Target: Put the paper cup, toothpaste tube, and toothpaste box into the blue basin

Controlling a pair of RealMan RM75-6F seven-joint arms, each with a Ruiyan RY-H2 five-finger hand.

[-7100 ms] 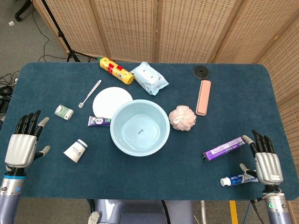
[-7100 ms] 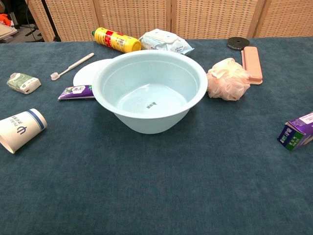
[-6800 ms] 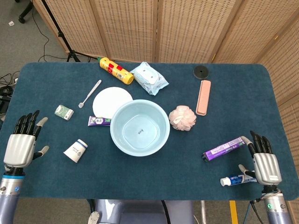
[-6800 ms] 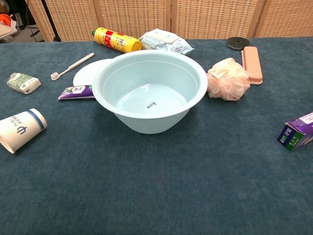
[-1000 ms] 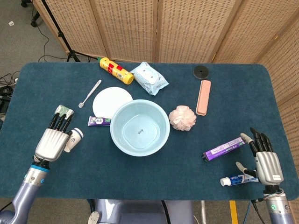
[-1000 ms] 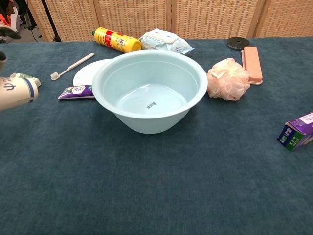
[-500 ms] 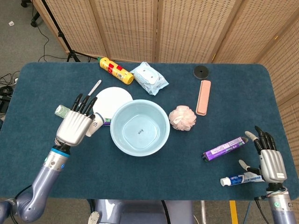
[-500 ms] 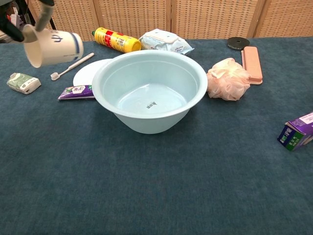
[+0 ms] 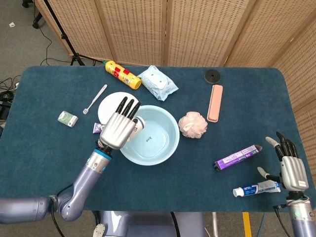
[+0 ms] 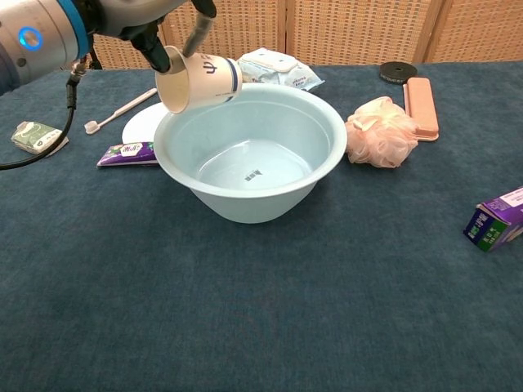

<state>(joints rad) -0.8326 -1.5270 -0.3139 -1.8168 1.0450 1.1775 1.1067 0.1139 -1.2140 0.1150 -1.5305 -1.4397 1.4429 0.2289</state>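
Observation:
My left hand (image 9: pixel 118 127) holds the white paper cup (image 10: pixel 200 80) tilted on its side over the left rim of the light blue basin (image 9: pixel 157 143). In the chest view the cup's mouth faces down-left, and the left hand (image 10: pixel 139 20) grips it from above. The basin (image 10: pixel 245 200) holds nothing. The purple toothpaste box (image 9: pixel 237 156) lies at the right, also seen in the chest view (image 10: pixel 497 219). A white-and-blue toothpaste tube (image 9: pixel 256 188) lies beside my right hand (image 9: pixel 294 170), which is open. A purple tube (image 10: pixel 127 153) lies left of the basin.
At the back lie a yellow bottle (image 9: pixel 123 74), a wipes pack (image 9: pixel 158 82), a toothbrush (image 9: pixel 95 98) and a white plate (image 9: pixel 112 100). A pink bath puff (image 9: pixel 193 124), pink case (image 9: pixel 215 102) and black disc (image 9: pixel 212 75) sit right of the basin. A small green pack (image 9: pixel 67 118) lies left.
The left hand picked the cup up from the table's left side and carried it right, to above the basin's left rim. The right hand drifted slightly to the right and a little toward the back.

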